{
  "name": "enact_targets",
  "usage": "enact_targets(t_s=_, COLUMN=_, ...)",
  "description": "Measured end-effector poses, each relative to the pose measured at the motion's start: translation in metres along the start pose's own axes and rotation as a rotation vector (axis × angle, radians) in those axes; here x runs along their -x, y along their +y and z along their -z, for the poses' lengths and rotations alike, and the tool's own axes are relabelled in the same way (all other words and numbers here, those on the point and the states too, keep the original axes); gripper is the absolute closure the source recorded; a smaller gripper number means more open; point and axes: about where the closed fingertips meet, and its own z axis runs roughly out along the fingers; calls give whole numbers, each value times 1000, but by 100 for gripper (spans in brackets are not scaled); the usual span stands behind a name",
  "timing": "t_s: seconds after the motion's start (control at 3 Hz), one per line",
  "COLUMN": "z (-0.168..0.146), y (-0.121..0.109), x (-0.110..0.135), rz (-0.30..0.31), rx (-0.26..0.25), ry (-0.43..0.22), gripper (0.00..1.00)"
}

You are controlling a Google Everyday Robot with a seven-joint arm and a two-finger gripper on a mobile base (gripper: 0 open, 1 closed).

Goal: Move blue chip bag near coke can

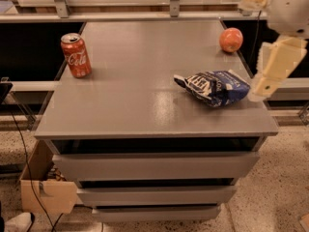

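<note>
At table's right edge: gripper (pixel 276 62) hangs just right of blue chip bag (pixel 212 87), lower tip at bag's right end in image; height above it and contact unclear. How far claw is open: fully. Bag lies flat on grey table (pixel 135 110). Coke can (pixel 76 55) upright, far left of claw, well apart from bag. Orange fruit (pixel 231 39) near claw, to its left.
</note>
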Motion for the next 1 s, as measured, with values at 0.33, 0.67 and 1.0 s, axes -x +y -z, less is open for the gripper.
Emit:
enact_targets(t_s=0.33, z=-38, y=-9, x=6, rz=100, rx=65, ry=-26, gripper=0)
enact_targets(t_s=0.67, z=-81, y=-14, x=5, rz=189, rx=135, ry=-28, gripper=0)
enact_targets(t_s=1.0, z=-115, y=-19, x=-3, rz=231, rx=189, ry=-15, gripper=0)
